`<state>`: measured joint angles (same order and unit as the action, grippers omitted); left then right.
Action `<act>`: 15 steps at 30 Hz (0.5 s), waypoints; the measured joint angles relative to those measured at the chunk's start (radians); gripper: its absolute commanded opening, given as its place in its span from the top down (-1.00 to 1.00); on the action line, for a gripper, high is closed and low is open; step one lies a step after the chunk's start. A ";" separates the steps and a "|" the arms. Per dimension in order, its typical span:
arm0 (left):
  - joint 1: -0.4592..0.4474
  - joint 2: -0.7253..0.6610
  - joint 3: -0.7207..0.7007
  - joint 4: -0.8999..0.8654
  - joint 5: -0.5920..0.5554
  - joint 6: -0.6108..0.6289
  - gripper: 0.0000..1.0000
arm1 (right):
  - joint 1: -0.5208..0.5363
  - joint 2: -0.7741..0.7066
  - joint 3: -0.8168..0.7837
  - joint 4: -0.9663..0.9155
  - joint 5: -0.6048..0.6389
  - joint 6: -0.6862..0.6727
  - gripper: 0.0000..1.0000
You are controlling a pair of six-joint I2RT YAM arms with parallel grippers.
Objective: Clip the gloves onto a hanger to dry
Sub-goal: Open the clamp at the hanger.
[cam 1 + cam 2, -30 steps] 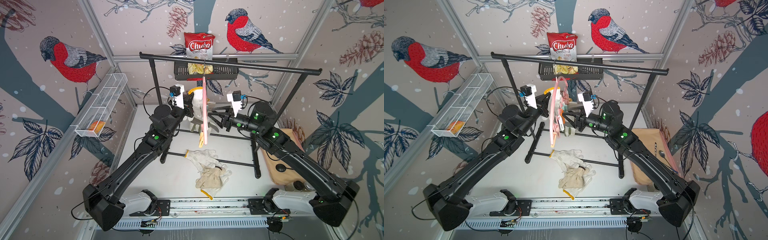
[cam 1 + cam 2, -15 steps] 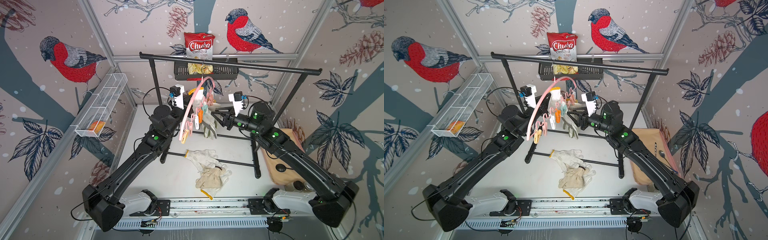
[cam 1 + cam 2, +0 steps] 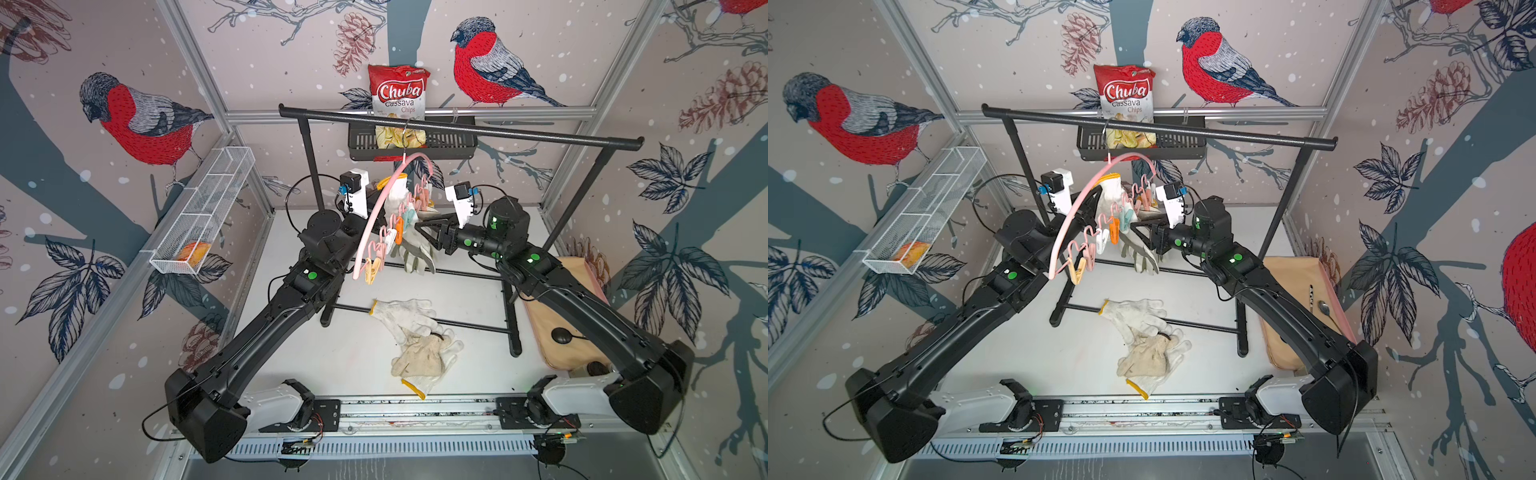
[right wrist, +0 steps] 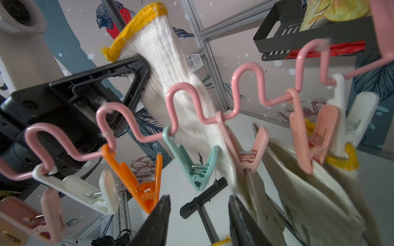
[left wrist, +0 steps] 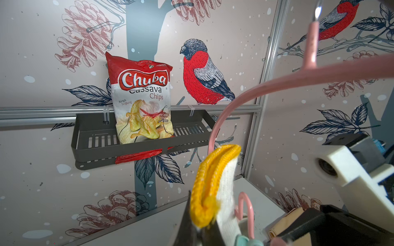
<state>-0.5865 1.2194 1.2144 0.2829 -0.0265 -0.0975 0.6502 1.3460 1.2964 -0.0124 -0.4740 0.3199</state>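
Between the fingers of the left hand (image 5: 199,229), clamped shut: white knitted glove (image 4: 162,64), yellow cuff up, right beside the pink hanger (image 5: 298,80). Across the hanger from it, right hand (image 4: 198,223) with fingers apart, gripping nothing, near a teal peg (image 4: 191,166). Beside that hand, leather glove (image 3: 415,253) clipped up and dangling. Well below both hands, two more gloves (image 3: 405,318) loose and overlapping on the surface (image 3: 353,365).

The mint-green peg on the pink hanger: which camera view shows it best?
The right wrist view: the mint-green peg hangs close, sharp and whole. Both top views show only a small speck; the left wrist view catches a blurred sliver.
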 measured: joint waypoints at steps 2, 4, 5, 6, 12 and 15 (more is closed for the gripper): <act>0.001 0.000 0.000 0.000 0.000 0.000 1.00 | 0.004 0.015 0.011 0.000 0.005 -0.003 0.03; 0.002 0.000 0.000 0.000 0.000 0.000 1.00 | 0.005 0.031 0.026 0.000 0.008 -0.005 0.03; 0.002 0.000 0.000 0.000 0.000 0.000 1.00 | 0.006 0.037 0.033 -0.001 0.014 -0.007 0.03; 0.002 0.000 0.000 0.000 0.000 0.000 1.00 | 0.009 0.046 0.043 0.000 0.020 -0.008 0.03; 0.005 -0.002 -0.005 0.001 0.000 0.000 1.00 | 0.023 0.081 0.077 0.001 0.022 -0.011 0.02; 0.008 -0.003 -0.008 0.001 0.000 0.000 1.00 | 0.031 0.090 0.082 0.003 0.022 -0.012 0.01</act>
<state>-0.5789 1.2167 1.2064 0.2840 -0.0265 -0.0971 0.6807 1.4364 1.3785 -0.0090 -0.4519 0.3080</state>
